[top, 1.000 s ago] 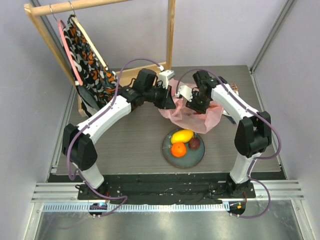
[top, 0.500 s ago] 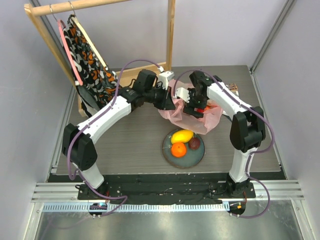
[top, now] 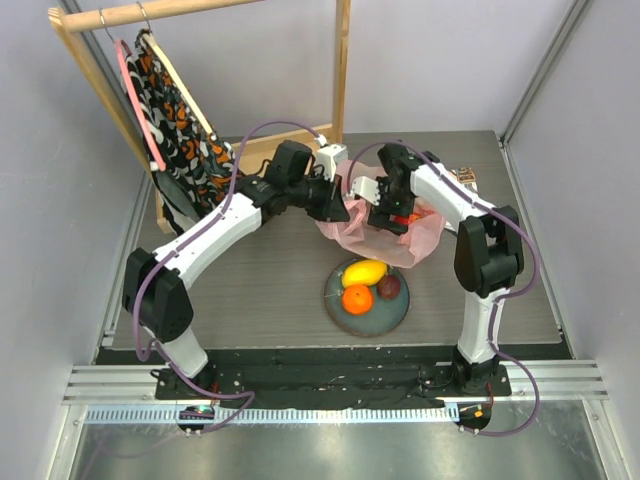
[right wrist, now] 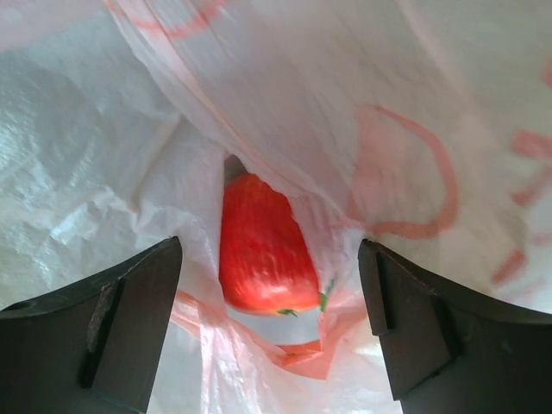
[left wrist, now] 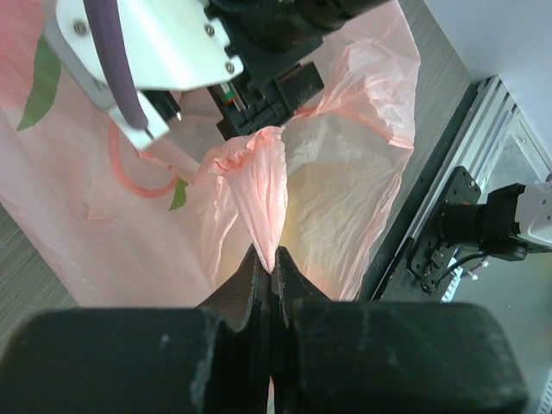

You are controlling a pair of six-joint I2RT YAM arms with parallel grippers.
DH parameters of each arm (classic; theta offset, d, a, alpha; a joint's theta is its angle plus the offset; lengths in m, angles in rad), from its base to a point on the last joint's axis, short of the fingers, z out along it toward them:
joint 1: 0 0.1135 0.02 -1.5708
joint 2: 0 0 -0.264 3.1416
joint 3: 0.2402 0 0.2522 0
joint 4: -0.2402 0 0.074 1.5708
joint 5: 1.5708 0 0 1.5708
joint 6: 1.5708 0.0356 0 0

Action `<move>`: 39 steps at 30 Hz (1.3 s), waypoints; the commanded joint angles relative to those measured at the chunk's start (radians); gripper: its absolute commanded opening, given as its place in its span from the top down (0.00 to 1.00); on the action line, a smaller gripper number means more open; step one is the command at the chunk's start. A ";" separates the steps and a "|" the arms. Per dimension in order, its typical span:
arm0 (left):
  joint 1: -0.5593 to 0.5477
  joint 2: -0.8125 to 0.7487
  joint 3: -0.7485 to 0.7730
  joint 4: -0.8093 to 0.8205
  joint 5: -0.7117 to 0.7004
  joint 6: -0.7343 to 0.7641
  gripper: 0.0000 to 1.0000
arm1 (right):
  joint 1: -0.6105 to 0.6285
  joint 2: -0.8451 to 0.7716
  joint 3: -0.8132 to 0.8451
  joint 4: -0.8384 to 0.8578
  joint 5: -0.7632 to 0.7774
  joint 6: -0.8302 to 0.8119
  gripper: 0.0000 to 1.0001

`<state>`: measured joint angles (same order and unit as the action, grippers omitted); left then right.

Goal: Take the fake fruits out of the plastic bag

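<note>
Round grey plate (top: 334,304) near the desk's front edge had the glossy yellow-orange mango (top: 365,271), orange (top: 357,298) and dark purple fruit (top: 389,287). Behind it, left gripper (left wrist: 269,266) pinched tight on a fold of the crinkly pink plastic bag (left wrist: 345,185); right gripper (right wrist: 269,263) gaped wide either side of a red plastic apple (right wrist: 257,241) inside.

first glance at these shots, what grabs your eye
The pink plastic bag at mid-table, with both arms bent in over it: the left claw pinches a fold of it, and the open right claw frames a red fruit inside. Just in front, a dark plate holds a mango, an orange and a dark purple fruit. At back left, a bold patterned cloth hangs on a wooden rack.
</note>
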<state>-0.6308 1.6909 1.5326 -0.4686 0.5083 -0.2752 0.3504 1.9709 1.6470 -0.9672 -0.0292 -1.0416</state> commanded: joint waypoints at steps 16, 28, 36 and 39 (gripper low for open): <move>-0.003 -0.096 -0.017 0.002 0.035 0.033 1.00 | -0.042 0.109 0.106 -0.070 0.006 0.055 0.25; -0.003 -0.086 -0.011 0.001 0.026 0.039 1.00 | -0.045 0.111 0.014 -0.056 0.126 0.092 0.09; -0.003 -0.073 -0.002 0.002 0.003 0.039 1.00 | -0.045 -0.080 0.120 -0.071 -0.090 0.187 0.43; -0.003 -0.062 0.003 0.004 -0.007 0.036 1.00 | -0.048 -0.183 0.084 -0.059 -0.194 0.213 0.44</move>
<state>-0.6312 1.6238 1.5089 -0.4866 0.5156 -0.2527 0.3054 1.9980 1.6974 -1.0214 -0.0563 -0.8867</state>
